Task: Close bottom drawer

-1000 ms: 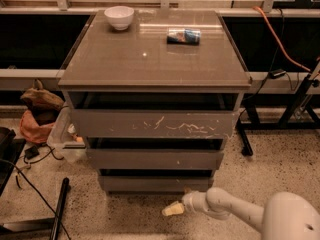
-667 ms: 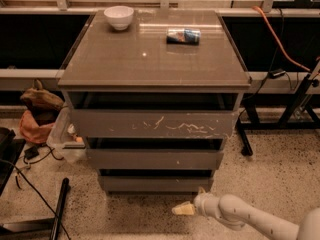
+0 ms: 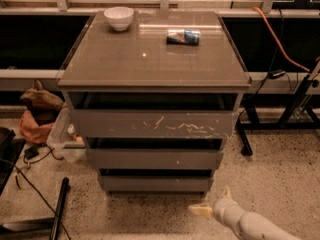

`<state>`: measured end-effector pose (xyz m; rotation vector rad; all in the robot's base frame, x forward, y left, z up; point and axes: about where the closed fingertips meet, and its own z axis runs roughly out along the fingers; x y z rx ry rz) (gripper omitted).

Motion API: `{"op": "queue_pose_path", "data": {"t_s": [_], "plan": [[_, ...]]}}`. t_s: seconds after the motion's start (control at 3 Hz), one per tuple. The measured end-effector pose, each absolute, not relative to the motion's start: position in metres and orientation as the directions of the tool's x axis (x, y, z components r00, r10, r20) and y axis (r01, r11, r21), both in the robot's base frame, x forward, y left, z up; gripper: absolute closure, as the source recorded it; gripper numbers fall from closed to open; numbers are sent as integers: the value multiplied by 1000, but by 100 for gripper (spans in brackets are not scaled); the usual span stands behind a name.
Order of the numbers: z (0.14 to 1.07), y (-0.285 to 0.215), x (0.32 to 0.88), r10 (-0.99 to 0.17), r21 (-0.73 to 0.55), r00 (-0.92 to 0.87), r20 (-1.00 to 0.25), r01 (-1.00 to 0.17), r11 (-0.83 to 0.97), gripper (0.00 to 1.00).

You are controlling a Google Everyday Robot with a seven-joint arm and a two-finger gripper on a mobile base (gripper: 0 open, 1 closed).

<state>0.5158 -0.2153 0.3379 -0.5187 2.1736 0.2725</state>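
Nearest, low on the right over the speckled floor (image 3: 150,219), the gripper (image 3: 211,203) hangs just in front of the cabinet's lower right corner. Its two pale fingers (image 3: 200,211) are spread wide, one pointing left and one upward, with nothing between them. It is near the drawer fronts but not touching them.

Just beyond it, the bottom drawer (image 3: 155,184) is the lowest and narrowest front of the stack. It is a plain flat grey-brown panel with a dark gap above it, so it looks pulled out a little. It has no handle and needs no grasp. It is best pushed with a flat press on the front panel near its middle, so the box runs straight rather than skewing. The panel looks stiff and smooth, and a fingertip could slide across it. On its runners it probably moves with modest force.

Above it are the middle drawer (image 3: 155,159) and the wide scratched top drawer (image 3: 150,124), both also showing dark gaps. Farthest, the cabinet top (image 3: 150,59) holds a white bowl (image 3: 119,18) at far left and a small can on its side to its right.
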Motion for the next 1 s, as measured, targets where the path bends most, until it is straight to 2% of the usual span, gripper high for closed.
{"op": "queue_pose_path", "data": {"t_s": [0.33, 1.0], "plan": [[431, -205, 502, -289, -73, -468, -835, -427, 901, 0], [546, -129, 456, -322, -102, -463, -826, -438, 893, 0]]}}
